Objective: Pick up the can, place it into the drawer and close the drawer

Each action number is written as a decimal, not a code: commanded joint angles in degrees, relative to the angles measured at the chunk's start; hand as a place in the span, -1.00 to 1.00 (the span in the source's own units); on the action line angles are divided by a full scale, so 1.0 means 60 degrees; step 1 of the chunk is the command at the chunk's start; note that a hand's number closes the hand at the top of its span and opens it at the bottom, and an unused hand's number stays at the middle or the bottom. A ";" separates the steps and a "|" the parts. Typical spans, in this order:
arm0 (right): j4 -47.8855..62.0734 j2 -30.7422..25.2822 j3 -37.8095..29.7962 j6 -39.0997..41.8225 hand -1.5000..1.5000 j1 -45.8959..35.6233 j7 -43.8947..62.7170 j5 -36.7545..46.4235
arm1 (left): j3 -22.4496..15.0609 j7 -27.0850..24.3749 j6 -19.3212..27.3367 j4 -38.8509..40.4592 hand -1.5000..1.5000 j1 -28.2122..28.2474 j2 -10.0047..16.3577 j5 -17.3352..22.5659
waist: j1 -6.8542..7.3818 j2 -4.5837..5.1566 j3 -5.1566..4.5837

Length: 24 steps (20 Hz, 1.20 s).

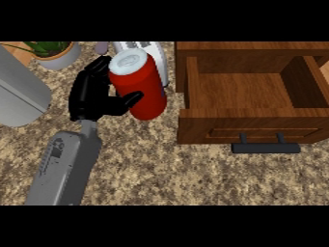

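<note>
White-topped red can (145,94), brown wood-grain drawer (256,126), seemingly granite-speckled beige counter (195,178)

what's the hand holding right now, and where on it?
The left hand holds the red cylindrical can with white lid by its side: fingers round the upper left, thumb across the mid-body.

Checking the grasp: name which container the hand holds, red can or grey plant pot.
The red cylindrical white-topped can: the black left hand curls round it, while the grey plant pot stands apart.

Left hand (94,99) curled round can (140,84); forearm extended.
</note>
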 commanded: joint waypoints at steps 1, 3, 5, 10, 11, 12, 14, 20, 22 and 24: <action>-0.0275 -0.0053 -0.0385 0.0171 -1.00 0.0242 0.0280 -0.0416 | -0.0127 0.0891 0.0626 -0.0612 1.00 -0.0528 0.0003 -0.0293 | -0.0032 0.0011 -0.0003; 0.0095 0.0004 0.0163 0.0124 -1.00 0.0594 -0.0528 -0.0199 | -0.0286 0.0680 0.0800 -0.0155 1.00 -0.0985 -0.0063 -0.0462 | -0.0090 0.0016 0.0000; -0.0719 -0.0596 -0.0165 -0.0766 -1.00 -0.0287 0.1117 -0.0839 | -0.0150 0.0551 0.0800 0.0364 1.00 -0.1479 -0.0064 -0.0423 | -0.0044 0.0040 -0.0009; -0.0045 0.0002 0.0288 -0.0319 -1.00 -0.0213 0.0151 0.0179 | -0.0168 0.1825 0.1624 0.0334 1.00 -0.2972 0.0009 -0.0466 | -0.0047 0.0026 -0.0001; 0.0262 0.0003 0.0288 -0.0005 -1.00 -0.0190 -0.0205 0.0179 | -0.0767 0.1660 0.2165 0.0705 1.00 -0.3202 -0.0064 -0.0225 | -0.0106 0.0030 0.0001; 0.0201 0.0004 0.0062 0.0226 -1.00 0.0164 -0.0447 0.0003 | -0.0487 0.0952 0.2021 0.1606 1.00 -0.3560 -0.0065 -0.0141 | -0.0184 0.0043 0.0000; 0.0347 0.0006 0.0080 0.0093 -1.00 -0.0193 -0.0149 0.0035 | -0.0899 0.1217 0.2630 0.1789 1.00 -0.4124 -0.0065 0.0082 | -0.0158 0.0042 0.0000; 0.0233 -0.0528 -0.0289 -0.0069 -1.00 -0.0428 0.0375 -0.0316 | -0.1613 0.1198 0.3413 0.2355 1.00 -0.4886 -0.0066 0.0410 | -0.0121 0.0028 -0.0003; 0.0102 -0.0315 -0.0162 -0.0352 -1.00 -0.0611 0.0378 -0.0310 | -0.1455 0.0604 0.3456 0.3568 1.00 -0.5712 -0.0066 0.0797 | -0.0206 0.0058 -0.0003; 0.0140 0.0000 0.0309 -0.0358 -1.00 -0.0499 0.0046 0.0251 | -0.1451 0.0221 0.3365 0.4446 1.00 -0.6103 -0.0066 0.0998 | -0.0260 0.0079 0.0000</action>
